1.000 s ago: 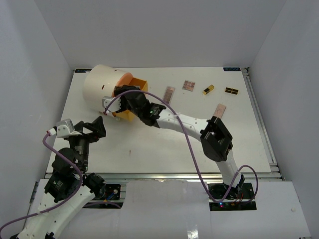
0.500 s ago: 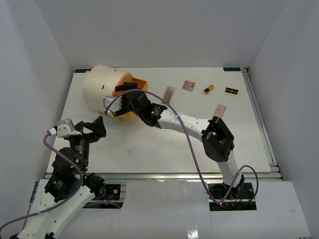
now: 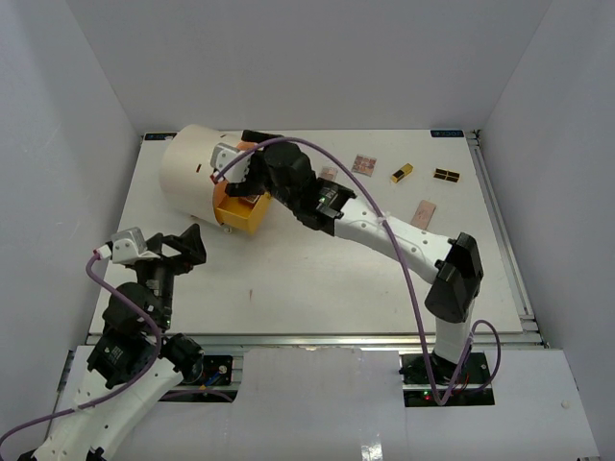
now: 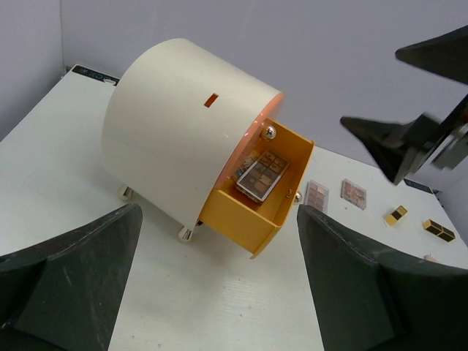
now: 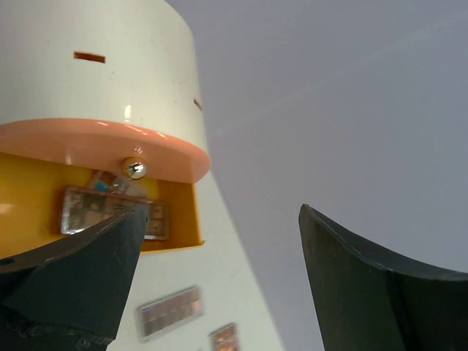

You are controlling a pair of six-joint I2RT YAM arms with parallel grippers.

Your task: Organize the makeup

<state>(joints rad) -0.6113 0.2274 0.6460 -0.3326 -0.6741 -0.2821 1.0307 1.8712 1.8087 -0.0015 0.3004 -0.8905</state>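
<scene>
R tool (image 5: pixel 223 216) open, empty, close over drawer (image 4: pixel 245 223). One palette (image 4: pixel 262 175) inside drawer, just by R tool. L tool (image 4: pixel 219 212) open, empty, drawer ahead, apart. More palettes (image 3: pixel 363 163), lipstick (image 3: pixel 402 173) on table (image 3: pixel 317 279), well to the right of R tool.

Plain pale grey walls (image 3: pixel 317 58) enclose a white table (image 3: pixel 317 288) on three sides

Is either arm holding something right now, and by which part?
Nothing: the left fingers and the right fingers are spread apart, empty.
</scene>
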